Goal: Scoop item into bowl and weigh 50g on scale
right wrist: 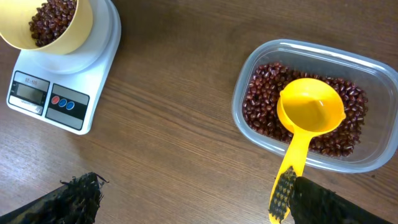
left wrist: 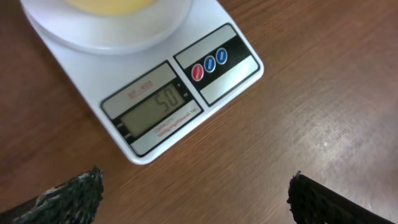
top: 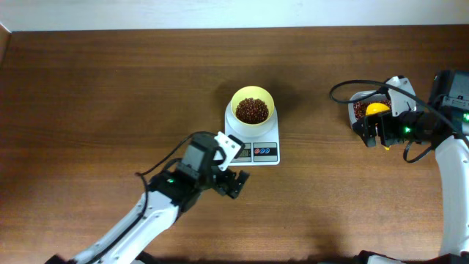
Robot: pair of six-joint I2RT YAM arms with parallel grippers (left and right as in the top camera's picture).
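The pale yellow bowl [top: 252, 90] stands on the white scale [top: 265, 152] and holds a heap of reddish-brown beans [top: 252, 110]. In the left wrist view the scale [left wrist: 230, 81] shows 50 on its display [left wrist: 155, 109]. My left gripper [top: 233, 166] is open and empty over bare wood just in front of the scale, as the left wrist view [left wrist: 196, 199] shows. My right gripper [right wrist: 193, 202] is open. Its right finger is above the handle of the yellow scoop [right wrist: 311, 112], which rests in the clear container [right wrist: 373, 155] on more beans [right wrist: 261, 106].
The clear container [top: 357, 99] sits at the right of the wooden table, with the scoop [top: 377, 108] in it. The bowl [right wrist: 74, 34] and scale [right wrist: 93, 74] lie to its left. A black cable [top: 344, 88] loops near the right arm.
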